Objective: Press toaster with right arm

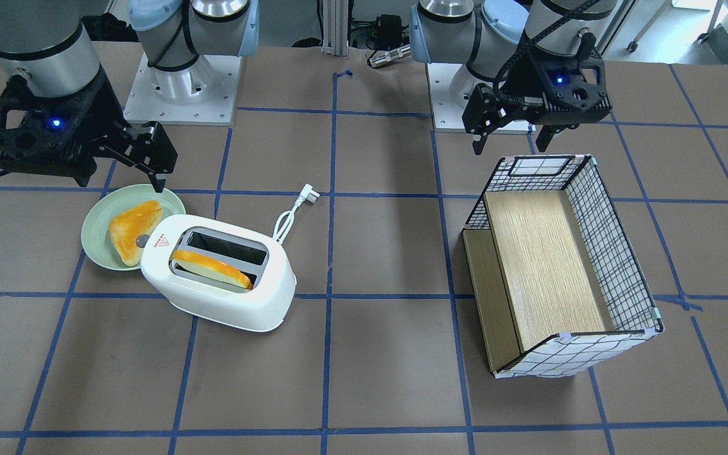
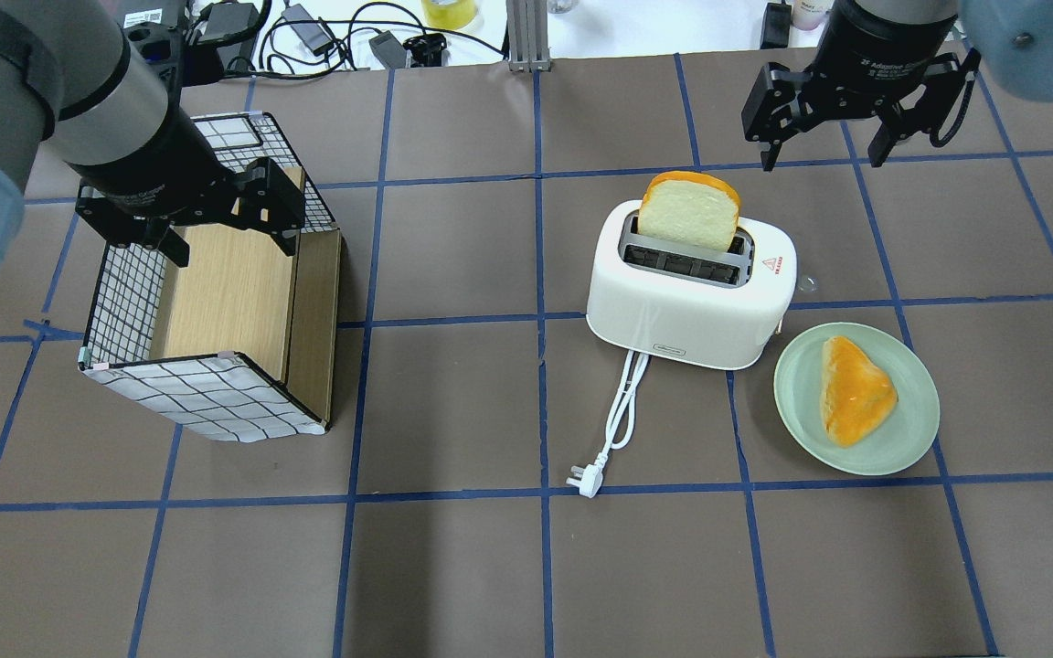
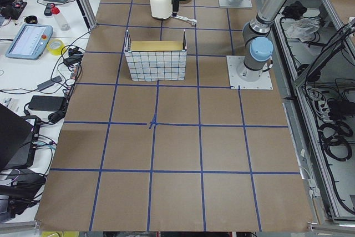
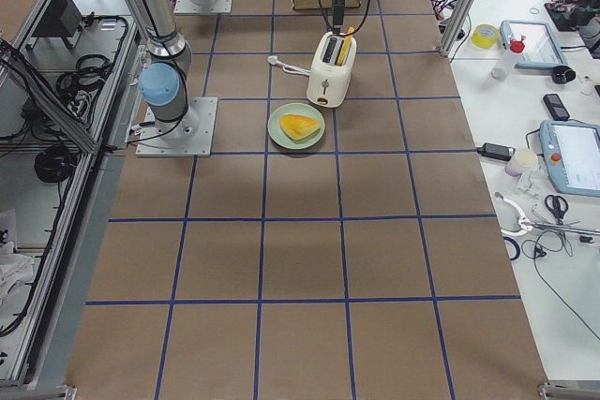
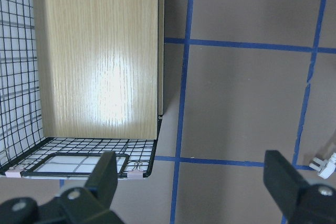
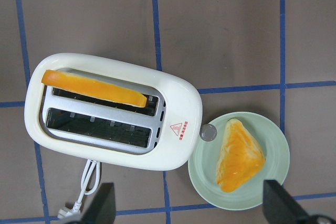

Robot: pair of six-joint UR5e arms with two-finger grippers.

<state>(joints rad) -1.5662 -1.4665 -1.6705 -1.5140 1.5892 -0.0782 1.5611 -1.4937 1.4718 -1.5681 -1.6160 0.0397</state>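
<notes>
The white two-slot toaster (image 1: 218, 297) (image 2: 691, 311) (image 6: 173, 103) stands on the brown table with a bread slice (image 2: 686, 210) upright in one slot. Its red triangle sticker (image 6: 177, 128) and grey knob (image 6: 208, 132) face a green plate (image 2: 910, 439). Its cord and plug (image 2: 622, 420) lie on the table. My right gripper (image 2: 824, 157) (image 1: 143, 167) is open and empty, held high, beyond the toaster and the plate. Its fingers (image 6: 102, 203) point down at the table. My left gripper (image 2: 232, 245) (image 1: 510, 146) is open and empty over the basket.
A checked wire basket (image 2: 124, 302) (image 1: 617, 253) with a wooden panel inside lies under the left gripper. The green plate (image 1: 95, 221) holds a second golden bread piece (image 1: 133, 230) right beside the toaster's knob end. Blue tape lines cross the table.
</notes>
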